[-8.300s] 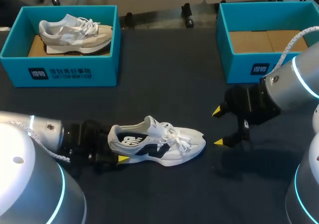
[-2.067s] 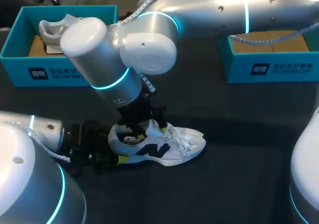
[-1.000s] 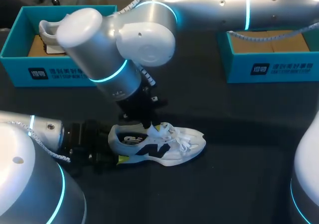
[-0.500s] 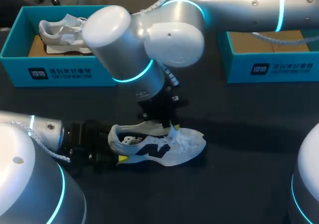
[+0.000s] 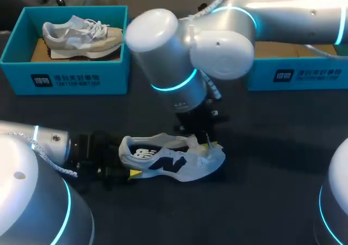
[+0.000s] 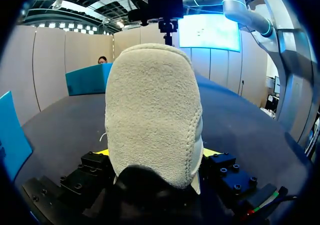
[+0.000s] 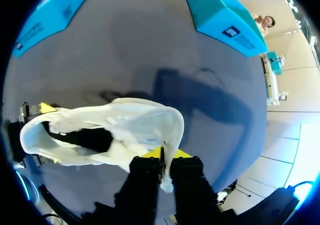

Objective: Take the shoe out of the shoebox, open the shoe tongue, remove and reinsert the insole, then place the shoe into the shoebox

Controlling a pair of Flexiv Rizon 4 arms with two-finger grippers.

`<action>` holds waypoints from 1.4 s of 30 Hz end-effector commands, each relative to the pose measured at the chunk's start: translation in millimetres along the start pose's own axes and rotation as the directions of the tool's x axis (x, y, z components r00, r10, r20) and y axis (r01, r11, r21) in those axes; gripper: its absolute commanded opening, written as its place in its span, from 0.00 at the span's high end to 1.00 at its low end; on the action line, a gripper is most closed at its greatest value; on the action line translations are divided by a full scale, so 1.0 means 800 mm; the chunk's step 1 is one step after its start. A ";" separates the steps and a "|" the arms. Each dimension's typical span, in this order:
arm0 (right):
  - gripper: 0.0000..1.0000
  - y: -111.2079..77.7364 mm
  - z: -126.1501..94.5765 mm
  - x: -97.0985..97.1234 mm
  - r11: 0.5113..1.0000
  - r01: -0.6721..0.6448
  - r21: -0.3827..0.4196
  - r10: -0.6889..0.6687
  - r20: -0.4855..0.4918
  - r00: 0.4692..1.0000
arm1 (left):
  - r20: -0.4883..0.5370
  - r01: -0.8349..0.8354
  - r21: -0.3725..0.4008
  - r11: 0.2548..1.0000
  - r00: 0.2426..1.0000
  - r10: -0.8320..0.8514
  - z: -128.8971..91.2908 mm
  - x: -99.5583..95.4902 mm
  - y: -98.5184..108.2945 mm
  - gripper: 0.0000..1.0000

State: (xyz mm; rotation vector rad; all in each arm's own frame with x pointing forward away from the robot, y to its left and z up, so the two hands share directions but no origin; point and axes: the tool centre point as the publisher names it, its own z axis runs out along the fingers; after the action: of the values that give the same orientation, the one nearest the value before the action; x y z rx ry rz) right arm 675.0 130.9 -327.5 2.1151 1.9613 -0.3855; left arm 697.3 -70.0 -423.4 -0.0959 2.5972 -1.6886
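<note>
The shoe point(image 5: 174, 160), white with a dark side marking, lies on its sole on the dark surface point(image 5: 272, 163), heel toward the left arm point(image 5: 32, 147) and toe toward the right side of the surface. It stands outside both shoeboxes.

Left pincer point(image 6: 156, 155): closed on the heel of the shoe. In the left wrist view the heel fills the space between the fingers, and a yellow fingertip point(image 6: 102, 151) shows against each side of it. The pincer sits low, at surface level.

Right pincer point(image 7: 165, 169): closed on the tongue point(image 7: 170, 122). In the right wrist view the tongue runs as a thin white flap up between the two dark fingers, which stand close together. The tongue is drawn toward the toe, and the mouth of the shoe shows open and dark behind it. The right arm point(image 5: 179, 60) comes in from the upper right, crosses past the middle, and points steeply down onto the forefoot.

The left shoebox point(image 5: 70, 81), blue, stands at the far left corner of the surface and holds a second shoe point(image 5: 81, 34), grey and beige, lying on its sole. The right shoebox point(image 5: 293, 73), also blue, stands at the far right; the right arm hides most of it
</note>
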 end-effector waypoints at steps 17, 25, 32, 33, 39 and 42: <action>0.00 0.006 0.031 -0.009 0.957 -0.288 0.040 0.290 -0.093 0.952 | 0.003 0.001 -0.003 1.000 1.000 -0.001 0.001 0.000 0.002 1.00; 0.00 0.019 -0.012 0.001 0.995 -0.097 -0.030 0.095 -0.083 0.992 | 0.003 0.001 -0.003 1.000 1.000 -0.001 0.001 0.000 0.002 1.00; 0.00 0.038 -0.053 0.018 0.992 0.106 -0.062 -0.107 -0.028 0.994 | 0.003 0.001 -0.003 1.000 1.000 -0.001 0.001 0.000 0.002 1.00; 0.00 0.041 -0.057 0.020 0.989 0.132 -0.067 -0.134 -0.025 0.991 | 0.003 0.001 -0.003 1.000 1.000 -0.001 0.001 0.000 0.002 1.00; 0.00 0.053 -0.085 0.045 0.935 0.331 -0.124 -0.339 -0.047 0.940 | 0.003 0.001 -0.003 1.000 1.000 -0.001 0.001 0.000 0.002 1.00; 0.00 0.054 -0.094 0.056 0.880 0.443 -0.170 -0.457 -0.056 0.887 | 0.003 0.001 -0.003 1.000 1.000 -0.001 0.001 0.000 0.002 1.00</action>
State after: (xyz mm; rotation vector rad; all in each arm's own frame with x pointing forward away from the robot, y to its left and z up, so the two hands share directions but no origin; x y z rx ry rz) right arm 722.0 185.7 -274.2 1.7457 2.3650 -0.2039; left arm 697.4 -69.7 -423.7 -0.0967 2.5975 -1.6884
